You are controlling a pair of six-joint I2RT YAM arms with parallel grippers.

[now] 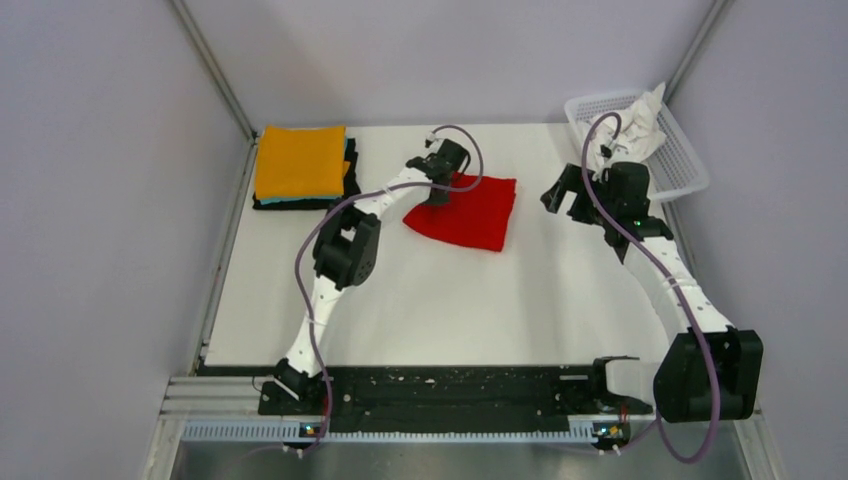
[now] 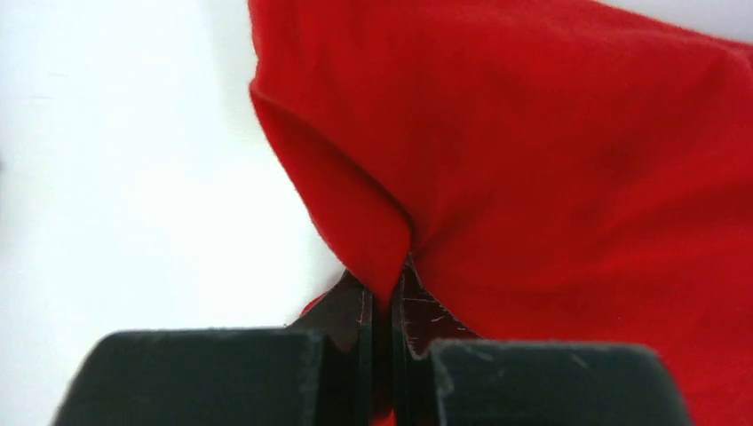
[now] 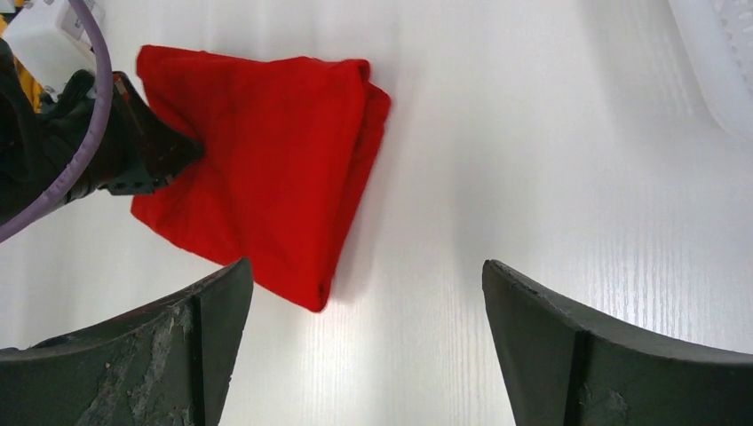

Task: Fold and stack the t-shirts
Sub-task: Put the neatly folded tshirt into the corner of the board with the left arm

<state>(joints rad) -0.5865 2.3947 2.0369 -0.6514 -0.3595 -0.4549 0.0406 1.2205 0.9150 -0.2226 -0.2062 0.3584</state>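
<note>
Left gripper [image 2: 391, 293] is clamped on the left edge of the folded red t-shirt [image 1: 470, 215] lying on the table [image 1: 450, 300], right gripper [image 1: 562, 195] hangs with jaws spread at its 3 o'clock, stack of t-shirts [image 1: 300, 165] at its 10 o'clock.

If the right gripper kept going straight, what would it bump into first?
Probably the white table, just beside the red t-shirt. The open right gripper points down there; depth is unclear, so it might clip the shirt's corner.

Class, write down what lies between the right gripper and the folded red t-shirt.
Nothing: only bare white table separates the right gripper from the red t-shirt, shown in the top and right wrist views.
</note>
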